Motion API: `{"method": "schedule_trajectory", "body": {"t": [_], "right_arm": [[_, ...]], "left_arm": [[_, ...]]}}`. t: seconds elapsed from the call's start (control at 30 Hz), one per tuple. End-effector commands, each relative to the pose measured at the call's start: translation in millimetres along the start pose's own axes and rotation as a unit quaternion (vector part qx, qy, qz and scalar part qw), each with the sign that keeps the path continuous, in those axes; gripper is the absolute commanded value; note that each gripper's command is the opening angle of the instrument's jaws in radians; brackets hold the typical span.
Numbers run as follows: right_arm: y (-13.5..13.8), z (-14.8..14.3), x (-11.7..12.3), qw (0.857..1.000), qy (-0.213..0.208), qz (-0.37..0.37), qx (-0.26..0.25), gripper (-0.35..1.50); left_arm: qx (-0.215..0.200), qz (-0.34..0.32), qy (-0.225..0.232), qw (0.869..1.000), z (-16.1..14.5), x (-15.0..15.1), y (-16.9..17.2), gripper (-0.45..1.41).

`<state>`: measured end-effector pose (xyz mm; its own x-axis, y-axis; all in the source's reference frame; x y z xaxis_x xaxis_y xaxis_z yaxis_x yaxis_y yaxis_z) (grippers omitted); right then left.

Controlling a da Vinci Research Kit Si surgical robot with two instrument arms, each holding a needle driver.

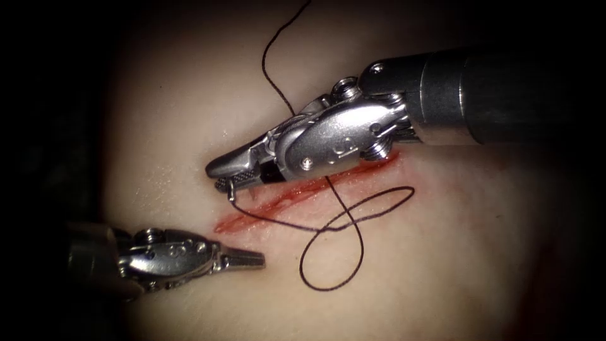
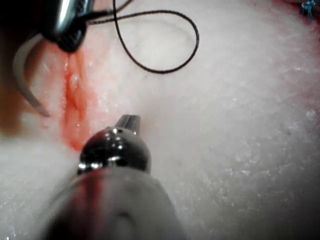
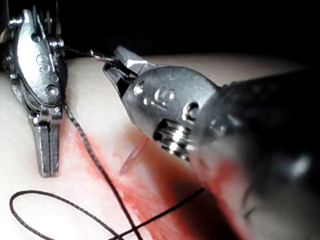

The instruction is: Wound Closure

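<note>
1. Left tool (image 1: 243, 257), nearest the camera, lies near and left of the cut (image 1: 297, 197); jaws closed, holding nothing.
2. Right tool (image 1: 230, 175) sits over the cut's left end, jaws clamped on the needle (image 2: 24, 75) near its thread end.
3. Needle curves free above the tissue (image 1: 442, 252), tip (image 3: 125, 167) clear.
4. Thread (image 1: 341, 246) loops right across the cut.

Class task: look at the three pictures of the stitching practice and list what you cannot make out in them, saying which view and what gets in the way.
- Needle: its held end sits behind the right tool in the left wrist view.
- Cut: its right end runs under the right tool in the endoscope view.
- Thread: its upper end leaves the endoscope picture's edge.
- Left tool: its shaft is blurred in the left wrist view.
</note>
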<state>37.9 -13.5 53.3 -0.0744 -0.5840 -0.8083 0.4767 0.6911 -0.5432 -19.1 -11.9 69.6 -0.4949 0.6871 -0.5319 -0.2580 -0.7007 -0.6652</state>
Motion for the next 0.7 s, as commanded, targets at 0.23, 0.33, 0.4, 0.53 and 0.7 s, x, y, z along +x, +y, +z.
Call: {"method": "schedule_trajectory", "body": {"t": [0.23,0.33,0.4,0.53,0.7], "right_arm": [[3.0,-0.7,-0.8,0.994,0.022,0.097,-0.055,-0.35],[4.2,-1.4,-1.1,0.985,0.038,0.149,-0.083,-0.35],[4.6,-1.7,-1.2,0.981,0.038,0.169,-0.084,-0.35],[4.8,-1.8,-1.4,0.976,0.041,0.194,-0.088,-0.35],[6.2,-2.2,-2.0,0.967,0.046,0.229,-0.100,-0.35]], "left_arm": [[0.000,0.004,-0.028,1.000,0.7,-0.4,0.0,-0.45],[-0.004,0.007,-0.034,0.999,0.5,-0.4,-0.1,-0.45],[-0.003,0.008,-0.033,0.999,0.4,-0.4,-0.2,-0.45],[-0.004,0.009,-0.035,0.999,0.4,-0.4,-0.2,-0.45],[0.002,0.011,-0.049,0.999,0.4,-0.4,-0.1,-0.45]]}}
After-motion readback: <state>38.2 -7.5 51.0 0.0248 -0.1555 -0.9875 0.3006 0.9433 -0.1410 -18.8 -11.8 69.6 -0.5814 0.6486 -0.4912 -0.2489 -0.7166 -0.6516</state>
